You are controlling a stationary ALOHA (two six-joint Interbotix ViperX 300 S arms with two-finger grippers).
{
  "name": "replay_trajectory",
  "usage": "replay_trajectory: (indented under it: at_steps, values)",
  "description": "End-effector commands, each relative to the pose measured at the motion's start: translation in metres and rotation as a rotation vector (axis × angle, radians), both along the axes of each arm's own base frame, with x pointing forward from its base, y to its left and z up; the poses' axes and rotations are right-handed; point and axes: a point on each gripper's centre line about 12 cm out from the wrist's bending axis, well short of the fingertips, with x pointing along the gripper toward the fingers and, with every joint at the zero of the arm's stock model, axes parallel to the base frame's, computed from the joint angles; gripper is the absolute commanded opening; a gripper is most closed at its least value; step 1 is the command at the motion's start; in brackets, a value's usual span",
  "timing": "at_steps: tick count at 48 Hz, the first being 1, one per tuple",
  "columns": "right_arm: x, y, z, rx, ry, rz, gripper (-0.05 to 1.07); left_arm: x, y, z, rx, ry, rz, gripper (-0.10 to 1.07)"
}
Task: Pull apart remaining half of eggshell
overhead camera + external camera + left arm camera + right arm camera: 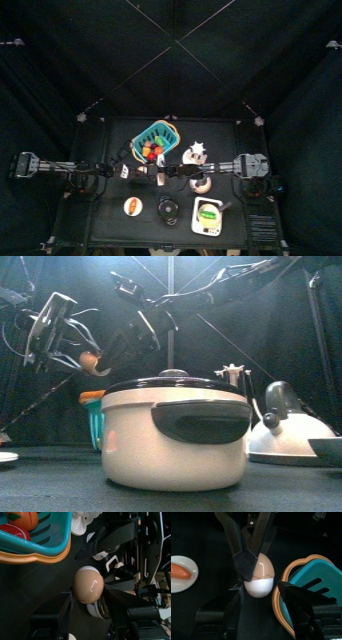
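An egg [258, 574] with a tan upper half and a white lower half hangs in the air between both grippers. It also shows in the left wrist view [88, 585] and at the upper left of the front view [91, 361]. My left gripper [88, 594] is shut on the tan half; its black fingers [246, 558] clasp that half from above in the right wrist view. My right gripper [259, 588] is open around the white half. The two grippers meet over the table's middle, left [158, 173] and right [189, 176].
A teal basket [155, 140] with an orange rim and toy fruit stands just behind the grippers. A white plate with an orange sausage [134, 206], a rice cooker [174, 431] and a plate [207, 215] stand towards the table's front, with a white kettle farther back.
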Motion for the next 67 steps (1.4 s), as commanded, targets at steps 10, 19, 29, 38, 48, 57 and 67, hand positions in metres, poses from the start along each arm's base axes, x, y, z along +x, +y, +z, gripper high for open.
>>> replay_trajectory:
  at_steps: [10, 19, 29, 38, 48, 57, 67]
  values:
    - [0.002, -0.002, 0.023, -0.006, -0.054, 0.001, 0.74, 0.003, 0.001, 0.006, 0.004, -0.016, 0.0, 0.36]
    - [0.0, -0.001, 0.018, -0.003, -0.038, -0.001, 0.74, 0.002, 0.001, 0.005, 0.003, -0.013, 0.0, 0.36]
    - [-0.004, 0.0, 0.014, 0.002, -0.028, -0.003, 0.74, 0.002, 0.001, 0.004, 0.002, -0.011, 0.001, 0.36]
    - [-0.008, 0.0, 0.013, 0.007, -0.022, -0.005, 0.74, 0.001, 0.001, 0.002, 0.001, -0.007, 0.001, 0.36]
    - [-0.01, 0.0, 0.012, 0.01, -0.015, -0.01, 0.74, 0.001, 0.001, 0.003, 0.002, -0.011, 0.001, 0.36]
    - [-0.02, 0.003, 0.009, 0.003, 0.028, -0.026, 0.74, -0.003, 0.001, 0.004, 0.004, -0.02, 0.005, 0.36]
    - [-0.033, 0.01, 0.013, 0.008, 0.034, -0.016, 0.74, -0.007, 0.003, 0.005, 0.007, -0.03, 0.015, 0.36]
